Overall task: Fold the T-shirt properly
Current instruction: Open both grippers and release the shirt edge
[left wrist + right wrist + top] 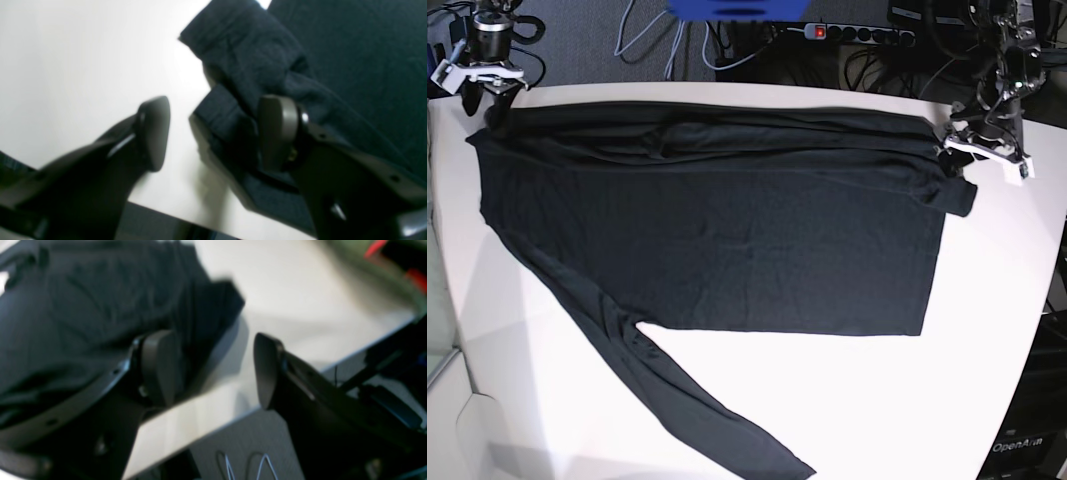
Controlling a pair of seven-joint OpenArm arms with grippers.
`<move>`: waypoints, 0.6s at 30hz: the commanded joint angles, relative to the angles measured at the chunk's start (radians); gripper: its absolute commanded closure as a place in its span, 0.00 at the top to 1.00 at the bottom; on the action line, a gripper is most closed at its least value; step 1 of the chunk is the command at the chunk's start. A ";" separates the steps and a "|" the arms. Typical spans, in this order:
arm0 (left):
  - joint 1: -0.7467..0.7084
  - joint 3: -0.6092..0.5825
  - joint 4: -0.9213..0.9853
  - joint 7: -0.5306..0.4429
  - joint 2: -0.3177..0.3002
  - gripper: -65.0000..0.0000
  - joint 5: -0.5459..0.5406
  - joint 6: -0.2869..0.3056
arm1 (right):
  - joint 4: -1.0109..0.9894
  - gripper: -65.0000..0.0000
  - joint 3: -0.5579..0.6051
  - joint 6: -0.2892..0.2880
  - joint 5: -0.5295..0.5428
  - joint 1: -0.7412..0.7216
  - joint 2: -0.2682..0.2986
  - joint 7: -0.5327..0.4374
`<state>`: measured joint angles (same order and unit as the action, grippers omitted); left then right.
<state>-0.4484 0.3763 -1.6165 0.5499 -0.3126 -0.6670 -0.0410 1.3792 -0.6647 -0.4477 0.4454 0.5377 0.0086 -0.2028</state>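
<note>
The large plain black long-sleeved T-shirt of soft matte knit (717, 230) lies spread across the white table (897, 400), body flat through the middle, its far edge doubled over into a long band along the far side of the table, and one sleeve trailing away toward the near edge. Both arms sit at the two far corners of the garment, which makes sense for a fold carried along that whole edge: one end each keeps the band straight. On the right of the base view, the left gripper (213, 133) hangs with its jaws wide apart, nothing between them; one dark pad (278, 130) stands over a rumpled, doubled bit of cloth at the corner while the other is over bare table, so the fabric looks let go, not pinched. On the left of the base view, the right gripper (213, 370) is likewise spread wide and empty, one pad over the dark cloth, the other over the pale tabletop close to the table's edge. In that wrist view the picture is smeared, so whether a pad touches the cloth I cannot tell. My read: the far fold is laid down, and the loose sleeve at the near side is the obvious untidy part left. The bunched corner at the right may need smoothing, or the next fold will go crooked.
</note>
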 commanded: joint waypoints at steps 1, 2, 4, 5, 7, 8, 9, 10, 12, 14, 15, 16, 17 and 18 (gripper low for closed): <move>0.003 0.006 -0.015 -0.017 -0.010 0.62 -0.006 0.006 | 0.022 0.58 -0.017 -0.007 0.010 0.008 0.003 -0.024; 0.003 0.006 -0.017 -0.017 -0.010 0.62 -0.006 0.006 | 0.030 0.58 -0.027 -0.007 0.010 0.008 0.000 -0.024; 0.003 0.010 -0.017 -0.017 -0.010 0.62 -0.007 0.006 | 0.052 0.58 -0.031 -0.007 0.010 0.008 0.000 -0.024; 0.003 0.011 -0.017 -0.017 -0.012 0.62 -0.007 0.006 | 0.064 0.58 -0.033 -0.007 0.010 0.008 0.003 -0.024; 0.018 0.011 -0.018 -0.017 -0.015 0.62 -0.007 0.006 | 0.088 0.58 -0.037 -0.007 0.008 0.008 0.006 -0.022; 0.030 0.011 -0.028 -0.017 -0.015 0.62 -0.007 0.006 | 0.102 0.58 -0.040 -0.007 0.008 0.006 0.015 -0.024; 0.035 0.011 -0.035 -0.017 -0.016 0.62 -0.006 0.006 | 0.118 0.58 -0.042 -0.007 0.008 0.003 0.029 -0.017; 0.038 0.011 -0.044 -0.017 -0.018 0.62 -0.006 0.006 | 0.130 0.58 -0.040 -0.007 0.008 0.002 0.037 -0.014; 0.055 0.013 -0.071 -0.017 -0.018 0.62 0.002 0.005 | 0.156 0.58 -0.039 -0.007 0.008 0.000 0.058 -0.014; 0.081 0.013 -0.095 -0.015 -0.018 0.62 0.002 0.005 | 0.177 0.58 -0.034 -0.007 0.008 -0.021 0.086 -0.013; 0.093 0.013 -0.104 -0.015 -0.020 0.62 0.002 0.005 | 0.180 0.58 -0.028 -0.009 0.008 -0.038 0.097 -0.013; 0.113 0.013 -0.110 -0.015 -0.023 0.62 0.002 0.005 | 0.182 0.58 -0.020 -0.009 0.008 -0.051 0.109 -0.011; 0.132 0.013 -0.110 -0.015 -0.032 0.62 0.002 0.003 | 0.182 0.58 -0.014 -0.009 0.008 -0.063 0.121 -0.011; 0.152 0.010 -0.107 -0.015 -0.038 0.62 0.002 0.003 | 0.180 0.58 0.000 -0.009 0.008 -0.080 0.133 -0.005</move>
<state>-0.3042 0.3790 -1.7073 0.5575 -0.3317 -0.6632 -0.0429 1.5429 -0.6582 -0.4469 0.4438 0.4530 0.1291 -0.1829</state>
